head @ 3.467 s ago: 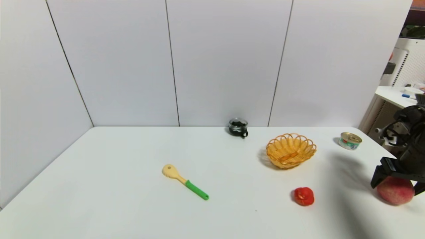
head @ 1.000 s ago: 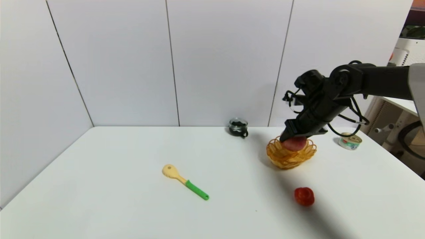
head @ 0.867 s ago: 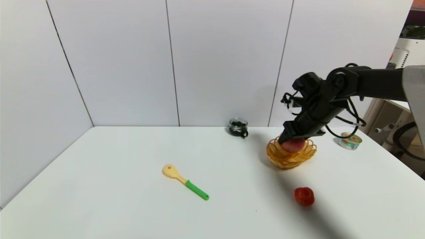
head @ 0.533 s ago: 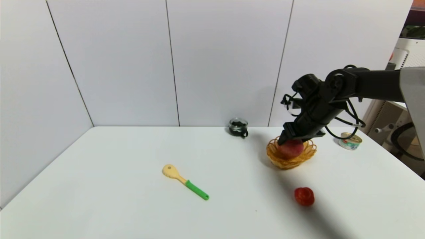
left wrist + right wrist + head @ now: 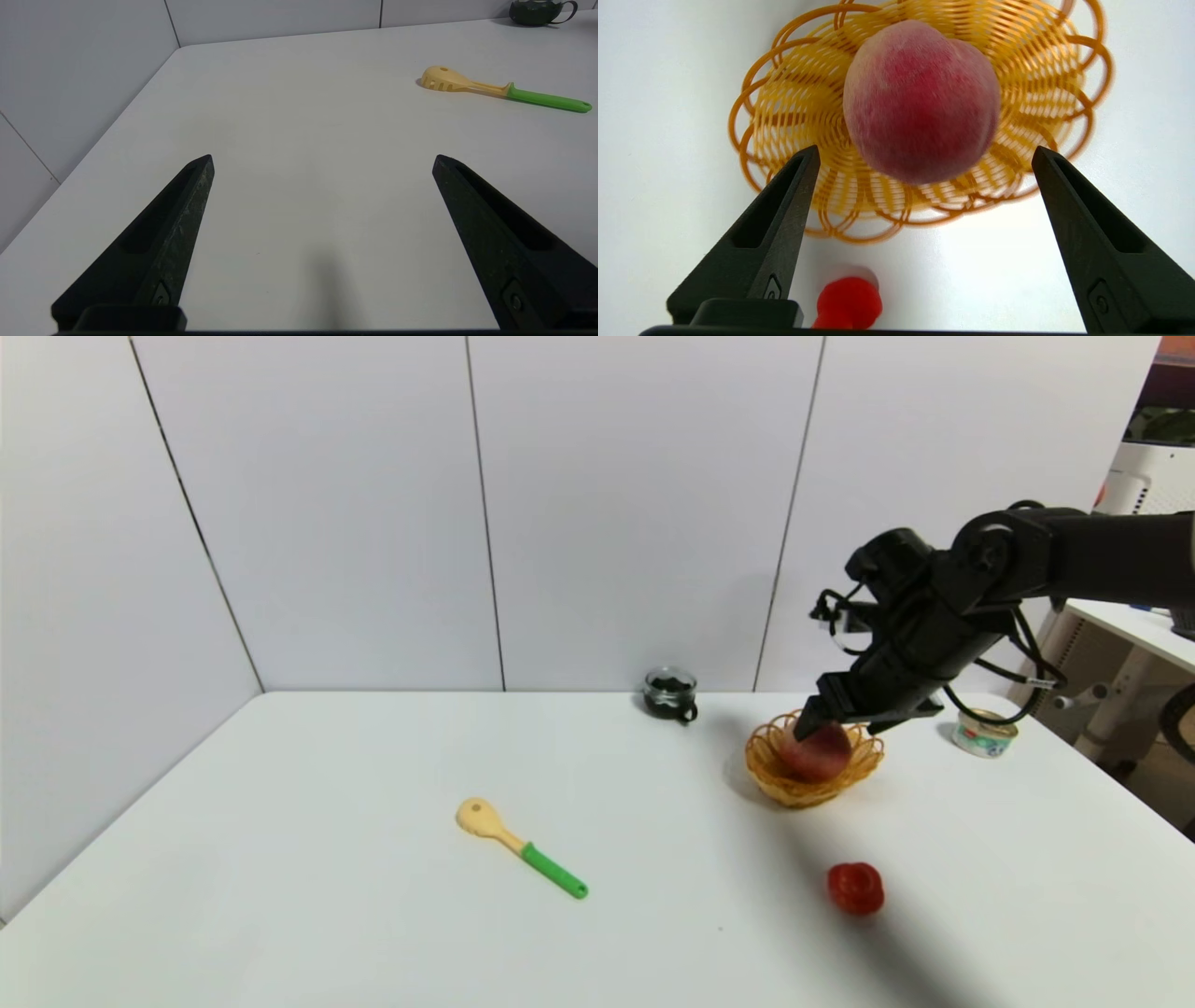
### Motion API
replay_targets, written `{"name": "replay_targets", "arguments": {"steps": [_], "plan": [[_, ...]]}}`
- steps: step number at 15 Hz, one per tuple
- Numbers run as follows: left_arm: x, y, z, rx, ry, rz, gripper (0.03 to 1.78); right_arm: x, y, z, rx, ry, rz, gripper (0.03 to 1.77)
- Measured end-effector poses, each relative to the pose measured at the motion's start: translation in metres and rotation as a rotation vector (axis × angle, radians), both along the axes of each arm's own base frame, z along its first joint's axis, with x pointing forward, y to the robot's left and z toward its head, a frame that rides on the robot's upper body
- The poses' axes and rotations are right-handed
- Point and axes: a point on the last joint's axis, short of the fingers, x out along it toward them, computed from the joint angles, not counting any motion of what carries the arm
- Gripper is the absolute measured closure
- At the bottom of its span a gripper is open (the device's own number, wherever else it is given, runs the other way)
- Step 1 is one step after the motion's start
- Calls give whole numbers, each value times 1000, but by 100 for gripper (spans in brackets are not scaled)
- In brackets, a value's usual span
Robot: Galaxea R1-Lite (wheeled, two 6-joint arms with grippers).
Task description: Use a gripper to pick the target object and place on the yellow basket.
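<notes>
Jaws spread wide, the right gripper (image 5: 926,154) hangs over the near side of the yellow basket (image 5: 803,107), pinching nothing; in the right wrist view there is a plain gap between each jaw and the fruit. The peach (image 5: 922,102) sits inside the wicker, its red, yellow-tinged skin free of any grip. Picking and placing therefore look done, and the job seems all but complete. What is left, as I judge it, is only to draw the right arm up and away without a jaw catching one of the looped rim arches, which could drag or tip the basket. The left gripper (image 5: 323,161) is idle above the left part of the table (image 5: 303,116), its jaws also well apart with nothing between them. The other things lie outside the basket: the red tomato-like piece (image 5: 855,888) nearer the robot, the spoon-like utensil (image 5: 523,847) with its green handle off to the left, the dark glass cup (image 5: 669,693) by the back wall, and the tin can (image 5: 985,734) to the right of the basket. As for writing, the can carries a printed label in white and green with a small red patch, but its wording is too small to read. No brand name can be made out anywhere.
</notes>
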Motion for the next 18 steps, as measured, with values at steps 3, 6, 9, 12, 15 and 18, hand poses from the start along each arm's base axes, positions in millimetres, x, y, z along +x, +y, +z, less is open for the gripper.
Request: {"name": "replay_targets", "arguments": {"steps": [3, 6, 9, 12, 15, 18], "plan": [[0, 0, 0, 0, 0, 0, 12, -27, -11, 33, 9, -65, -13, 18], [0, 0, 0, 0, 0, 0, 12, -80, -25, 65, 12, -118, -28, 15], [0, 0, 0, 0, 0, 0, 12, -157, -39, 78, -8, -167, -52, 13], [0, 0, 0, 0, 0, 0, 12, -237, -51, 59, -45, -269, -91, 12], [0, 0, 0, 0, 1, 0, 12, -302, -61, 26, -52, -472, -134, 11], [0, 0, 0, 0, 0, 0, 12, -351, -68, -14, -31, -707, -172, 11]]}}
